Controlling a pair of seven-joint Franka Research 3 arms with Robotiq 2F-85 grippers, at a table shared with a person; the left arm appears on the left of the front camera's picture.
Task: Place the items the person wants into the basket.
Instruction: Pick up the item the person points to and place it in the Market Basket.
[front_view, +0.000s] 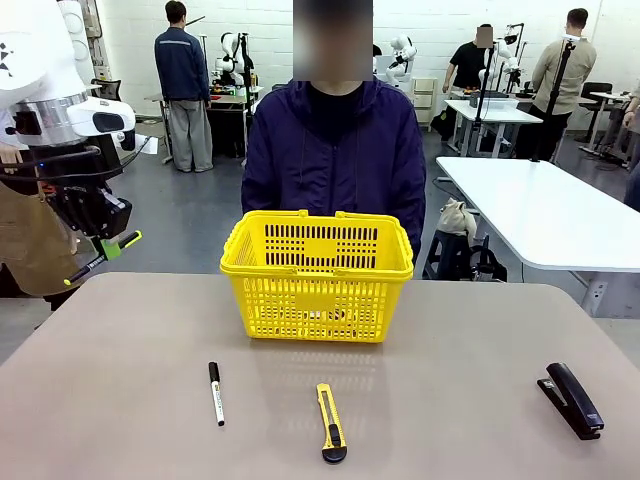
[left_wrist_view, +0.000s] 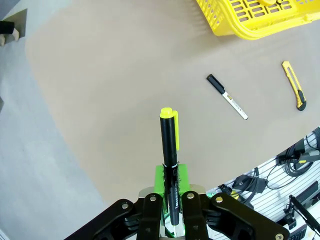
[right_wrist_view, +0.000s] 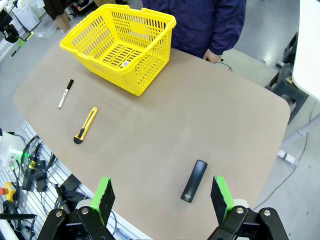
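Left end effector (front_view: 105, 250) was raised at the left edge of the surface (front_view: 450, 340), well apart from the basket (front_view: 316, 268). Its jaws were closed on the lower barrel of the pen (left_wrist_view: 169, 145). The yellow-green capped end pointed away from the wrist, and the pen sat straight between the green pads (left_wrist_view: 161, 176).

Right end effector (right_wrist_view: 162, 196) was high over the near right part of the surface, jaws wide apart and holding nothing. The stapler (right_wrist_view: 194, 180) lay flat below it, nearly between the fingers in the wrist view.

The basket stood upright at the far middle, just in front of the person (front_view: 335, 150). A small object (right_wrist_view: 127, 63) lay on its floor, too small to identify.

The white marker (front_view: 216, 393) and the utility knife (front_view: 330, 423) lay in front of the basket, apart from each other.

Step in hand, as judged: carrying the pen to the basket.

The next move called for taking the left arm rightward and across until the pen was above the rim and inside the walls, then releasing it. The stapler was not yet grasped.
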